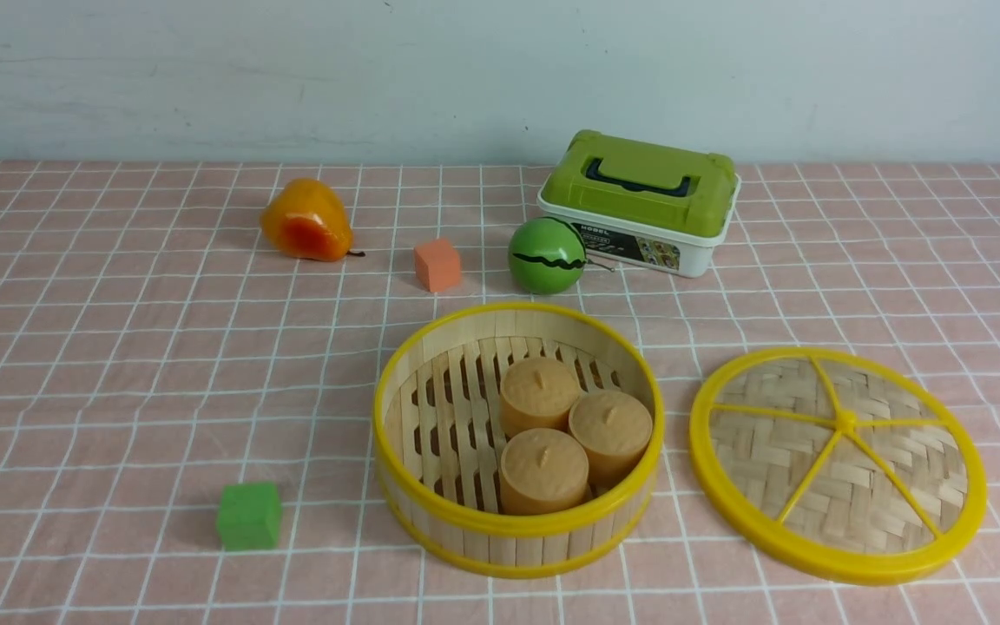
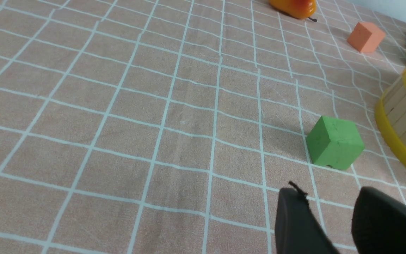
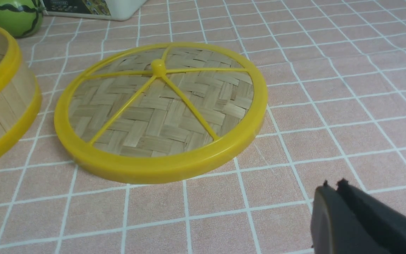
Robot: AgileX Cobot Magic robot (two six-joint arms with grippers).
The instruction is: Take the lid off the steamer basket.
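The steamer basket (image 1: 517, 521), pale bamboo slats with yellow rims, stands uncovered near the table's front centre with three tan buns (image 1: 543, 469) inside. Its lid (image 1: 838, 464), a woven bamboo disc with a yellow rim, spokes and knob, lies flat on the cloth to the basket's right, apart from it. In the right wrist view the lid (image 3: 160, 113) lies a short way beyond my right gripper (image 3: 333, 185), whose black fingers are pressed together with nothing between them. My left gripper (image 2: 330, 194) is open and empty, near the green cube. Neither arm shows in the front view.
A green cube (image 1: 248, 515) sits left of the basket. Behind the basket are an orange cube (image 1: 437, 264), a small watermelon ball (image 1: 547, 254) and a white box with a green handled lid (image 1: 641, 201). A toy pear (image 1: 306, 221) lies at the back left on the pink checked cloth.
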